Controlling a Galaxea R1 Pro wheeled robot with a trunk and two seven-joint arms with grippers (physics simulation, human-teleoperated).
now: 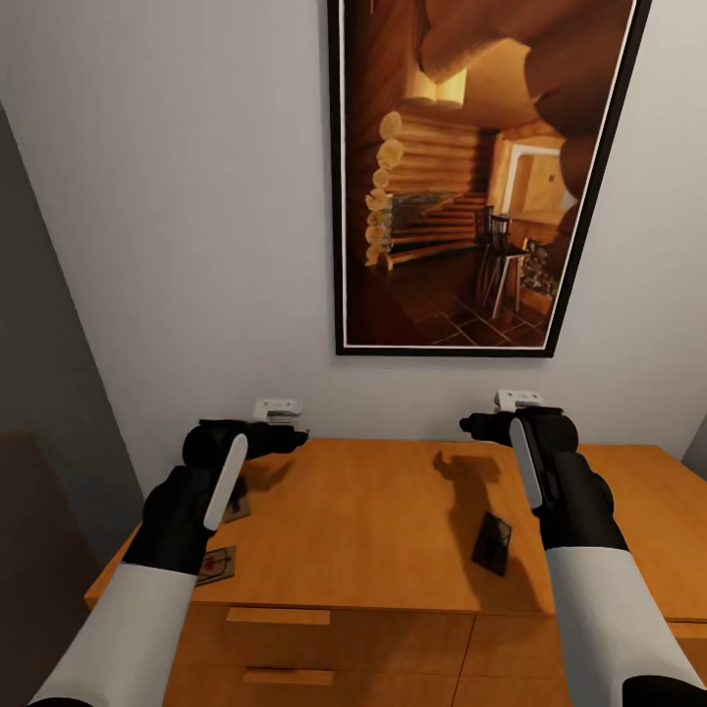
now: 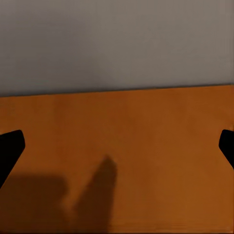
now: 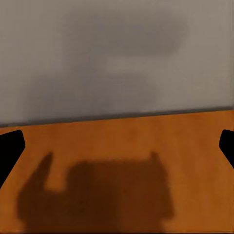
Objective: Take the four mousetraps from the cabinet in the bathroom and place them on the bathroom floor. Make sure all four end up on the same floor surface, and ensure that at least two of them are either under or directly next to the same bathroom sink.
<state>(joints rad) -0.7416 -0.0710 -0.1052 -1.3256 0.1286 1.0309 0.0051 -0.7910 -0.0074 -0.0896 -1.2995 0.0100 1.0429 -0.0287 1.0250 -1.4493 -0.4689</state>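
The orange-brown cabinet stands against the wall in front of me. One mousetrap lies near its front left corner. A second mousetrap sits just behind it, partly covered by my left arm. A third mousetrap lies in my right arm's shadow toward the front right. A fourth one, the sink and the tiled floor are out of view. My left gripper hovers open over the back left of the cabinet top. My right gripper hovers open over the back right, with nothing between its fingers.
A large framed picture of a log cabin interior hangs on the white wall above the cabinet. Drawer fronts with bar handles face me below the top. A darker wall closes in on the left.
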